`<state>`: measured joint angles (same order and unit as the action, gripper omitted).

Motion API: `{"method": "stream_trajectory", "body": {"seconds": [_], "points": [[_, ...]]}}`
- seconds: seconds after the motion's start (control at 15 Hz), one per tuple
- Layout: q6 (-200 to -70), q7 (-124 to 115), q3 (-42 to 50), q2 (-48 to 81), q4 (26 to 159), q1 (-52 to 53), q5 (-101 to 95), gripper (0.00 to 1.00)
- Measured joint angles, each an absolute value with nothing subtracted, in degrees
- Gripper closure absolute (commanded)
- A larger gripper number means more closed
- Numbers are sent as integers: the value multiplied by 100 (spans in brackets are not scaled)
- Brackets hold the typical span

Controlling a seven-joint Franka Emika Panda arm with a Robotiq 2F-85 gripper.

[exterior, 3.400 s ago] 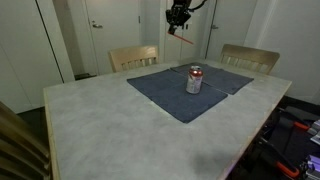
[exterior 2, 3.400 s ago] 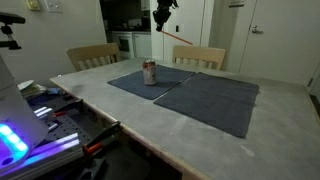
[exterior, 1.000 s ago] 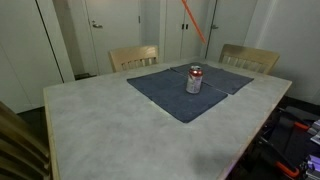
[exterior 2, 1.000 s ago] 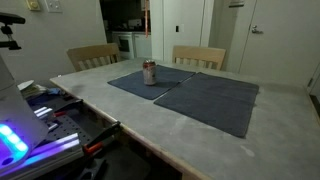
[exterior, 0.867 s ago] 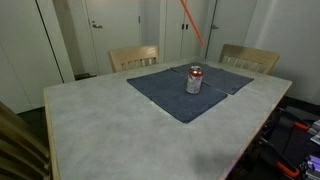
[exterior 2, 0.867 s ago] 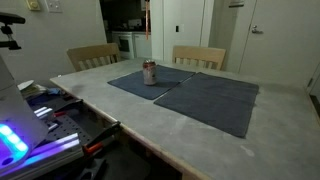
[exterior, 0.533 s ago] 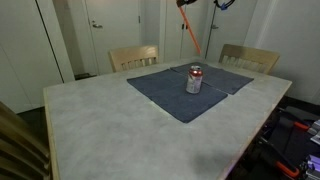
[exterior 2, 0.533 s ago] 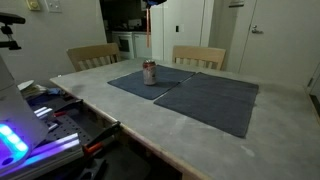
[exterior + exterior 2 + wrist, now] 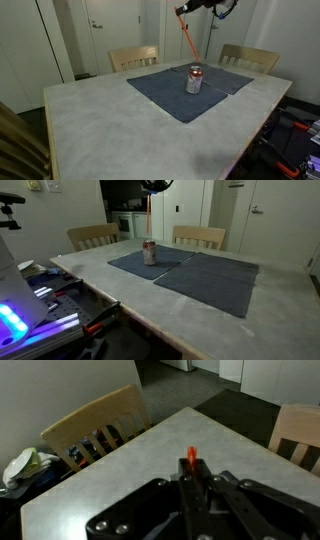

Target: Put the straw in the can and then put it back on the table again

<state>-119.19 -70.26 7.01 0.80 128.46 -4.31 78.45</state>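
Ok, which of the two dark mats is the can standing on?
The mat lying farther from the camera in an exterior view: the can stands near its middle. The other mat, beside it, has no can.

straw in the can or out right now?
Out. The hand, shut on the straw, holds it in the air; in an exterior view its lower end shows a gap above the upright can.

can (image 9: 194,80) on mat (image 9: 160,97), straw (image 9: 189,38) above can

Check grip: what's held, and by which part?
The straw, pinched at its upper end by the gripper jaws; its lower end hangs free above the can.
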Motion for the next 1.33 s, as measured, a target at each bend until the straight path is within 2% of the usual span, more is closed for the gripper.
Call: {"method": "stream_trajectory", "body": {"seconds": [1.33], "points": [[-11899,-6634,922,221,13237,-691,8985,98]]}}
